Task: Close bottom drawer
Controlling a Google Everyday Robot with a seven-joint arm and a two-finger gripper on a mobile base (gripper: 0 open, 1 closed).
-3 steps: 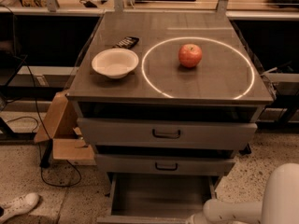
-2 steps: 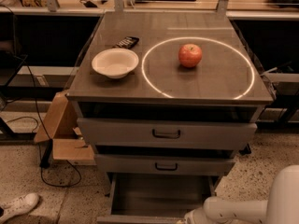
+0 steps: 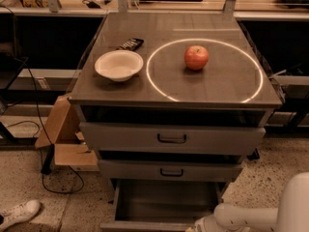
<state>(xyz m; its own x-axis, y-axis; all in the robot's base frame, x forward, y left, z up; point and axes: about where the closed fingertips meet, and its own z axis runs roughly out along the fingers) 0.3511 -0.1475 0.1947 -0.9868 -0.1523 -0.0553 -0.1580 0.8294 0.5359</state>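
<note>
**Bottom drawer open, closing push not yet made**

Starting at your far left, a white shoe (image 3: 19, 212) lies on the floor and a cardboard box (image 3: 60, 129) leans by the cabinet's corner. Neither is in the drawer's path.

On the surface (image 3: 222, 33) a white bowl (image 3: 119, 65) sits left of centre with a small dark object (image 3: 130, 44) just behind it. An apple (image 3: 196, 57) rests inside a lit ring (image 3: 153, 83). None of this matters for the job.

Below, the top drawer (image 3: 120, 138) and middle drawer (image 3: 130, 169) stand a little proud of the cabinet. The bottom drawer (image 3: 164, 202) is pulled well out, its plain tray bare and its front panel (image 3: 145, 225) at the lower edge of the view. So nothing of the task is done, and the whole inward travel is left.

At your lower right the white arm (image 3: 251, 216) reaches in low. The gripper (image 3: 200, 224) is at the right part of the front panel, mostly cut off by the frame edge. You cannot tell how far open it is, whether it holds anything, or whether it touches the panel.

Against a second ago, the drawer is out just as far. The arm has shifted only slightly and the gripper is at about the same spot. My judgement is that you are set up for the push but have not started it.
</note>
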